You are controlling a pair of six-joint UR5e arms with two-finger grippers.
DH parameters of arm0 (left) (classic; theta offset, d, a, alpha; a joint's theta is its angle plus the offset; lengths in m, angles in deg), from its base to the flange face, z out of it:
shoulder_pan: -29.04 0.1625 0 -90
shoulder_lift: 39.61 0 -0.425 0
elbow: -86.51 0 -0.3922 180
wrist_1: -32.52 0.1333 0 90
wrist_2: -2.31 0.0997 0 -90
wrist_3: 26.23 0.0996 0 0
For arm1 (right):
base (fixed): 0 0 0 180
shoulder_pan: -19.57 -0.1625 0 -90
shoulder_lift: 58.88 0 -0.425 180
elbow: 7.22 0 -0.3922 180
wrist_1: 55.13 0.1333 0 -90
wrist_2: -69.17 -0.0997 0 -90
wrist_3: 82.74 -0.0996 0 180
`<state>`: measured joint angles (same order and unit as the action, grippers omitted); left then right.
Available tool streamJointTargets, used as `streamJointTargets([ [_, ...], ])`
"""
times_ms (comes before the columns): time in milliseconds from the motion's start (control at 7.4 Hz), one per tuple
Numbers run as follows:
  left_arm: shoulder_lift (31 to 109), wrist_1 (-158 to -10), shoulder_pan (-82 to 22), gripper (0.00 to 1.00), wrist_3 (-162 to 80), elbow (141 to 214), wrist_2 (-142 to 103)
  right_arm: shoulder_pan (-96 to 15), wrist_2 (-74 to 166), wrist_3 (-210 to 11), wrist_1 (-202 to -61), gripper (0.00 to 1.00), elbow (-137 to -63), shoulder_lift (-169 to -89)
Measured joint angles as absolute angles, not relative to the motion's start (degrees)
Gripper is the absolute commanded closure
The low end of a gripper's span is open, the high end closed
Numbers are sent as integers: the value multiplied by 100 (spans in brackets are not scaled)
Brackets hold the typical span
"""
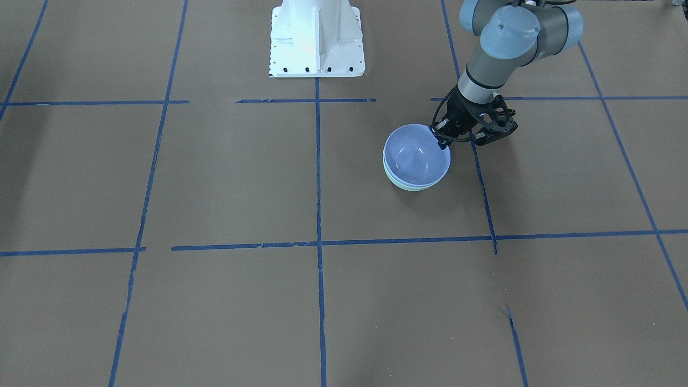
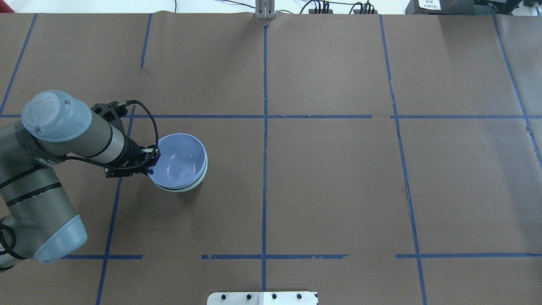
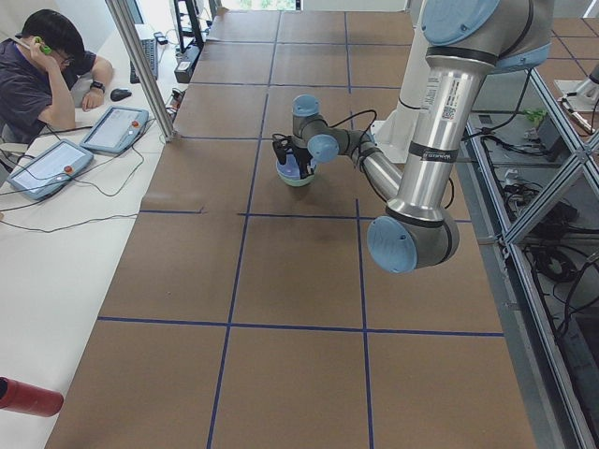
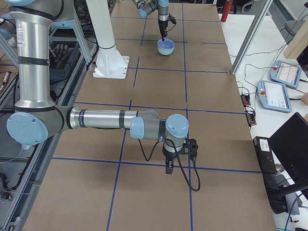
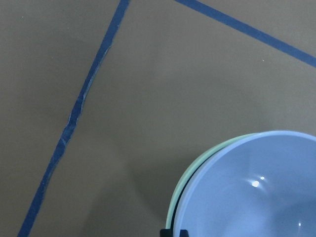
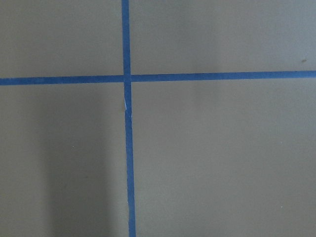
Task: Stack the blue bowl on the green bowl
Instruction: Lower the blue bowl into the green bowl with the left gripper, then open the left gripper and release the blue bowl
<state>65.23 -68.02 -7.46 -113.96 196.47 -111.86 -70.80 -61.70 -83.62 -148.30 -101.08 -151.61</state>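
The blue bowl (image 1: 416, 156) sits nested inside the green bowl (image 1: 409, 186), both upright on the brown table. In the overhead view the blue bowl (image 2: 180, 163) hides all of the green bowl (image 2: 199, 182) but a crescent of its outer wall. My left gripper (image 1: 441, 138) is at the bowls' rim on the robot's side, with its fingertips close together on the blue bowl's rim. In the left wrist view the gripper (image 5: 174, 233) pinches that rim beside the green rim (image 5: 171, 213). My right gripper (image 4: 169, 168) hangs low over the table far from the bowls; it is open.
The robot's white base (image 1: 317, 40) stands at the table's edge. Blue tape lines (image 2: 264, 127) divide the brown surface into squares. An operator (image 3: 42, 79) sits at a side desk with tablets beyond the table's far edge.
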Motion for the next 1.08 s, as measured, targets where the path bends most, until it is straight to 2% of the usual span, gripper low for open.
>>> streamJointTargets([
  [135, 6519, -6856, -734, 47, -11390, 19620, -11180, -7081, -6170, -8362, -14830, 0, -10108, -15161],
  [270, 6518, -6879, -727, 1, -11387, 19603, -11176, -7080, -6170, -8362, -14830, 0, -10108, -15161],
  [811, 6415, -6887, -871, 0, -11289, 19730, -11227, -7078, -6170, -8364, -14830, 0, -10108, -15159],
  [1081, 6080, -6864, -1616, 0, -10223, 19991, -11344, -7079, -6170, -8363, -14830, 0, -10108, -15161],
])
